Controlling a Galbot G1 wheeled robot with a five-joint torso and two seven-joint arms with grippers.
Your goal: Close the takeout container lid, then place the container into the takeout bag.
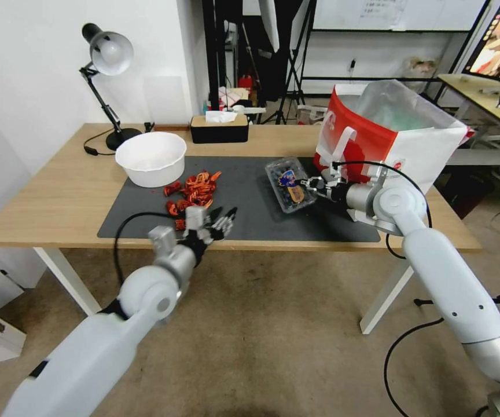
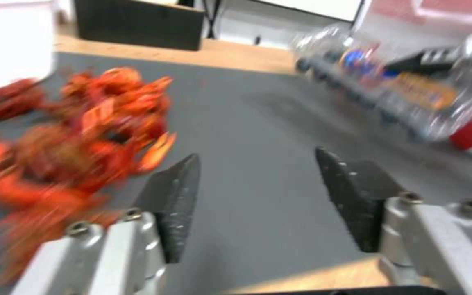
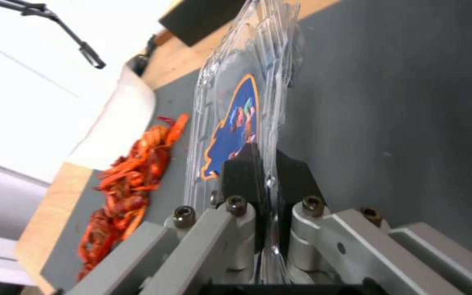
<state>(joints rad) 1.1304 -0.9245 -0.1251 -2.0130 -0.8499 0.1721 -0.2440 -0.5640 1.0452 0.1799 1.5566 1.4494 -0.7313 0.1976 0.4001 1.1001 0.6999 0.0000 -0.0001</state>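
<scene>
The clear takeout container [image 1: 287, 184] is over the dark mat [image 1: 250, 214], just left of the takeout bag [image 1: 389, 136]. Its lid [image 1: 289, 178] lies down on the base, blue-and-orange label [image 3: 230, 135] up, dark berries showing beneath. My right gripper [image 1: 313, 186] is shut on the container's near rim; the black fingers [image 3: 241, 176] pinch the stacked clear plastic edges. In the left wrist view the container [image 2: 389, 86] looks tilted, slightly above the mat. My left gripper [image 1: 218, 223] hangs open over the mat's front part with nothing between its fingers [image 2: 173, 200].
A pile of red crayfish [image 1: 192, 191] lies beside the left gripper. A round white bowl [image 1: 150, 157], a black tissue box [image 1: 219, 128] and a desk lamp [image 1: 108, 58] stand at the table's back left. The bag is open at the top with a clear liner.
</scene>
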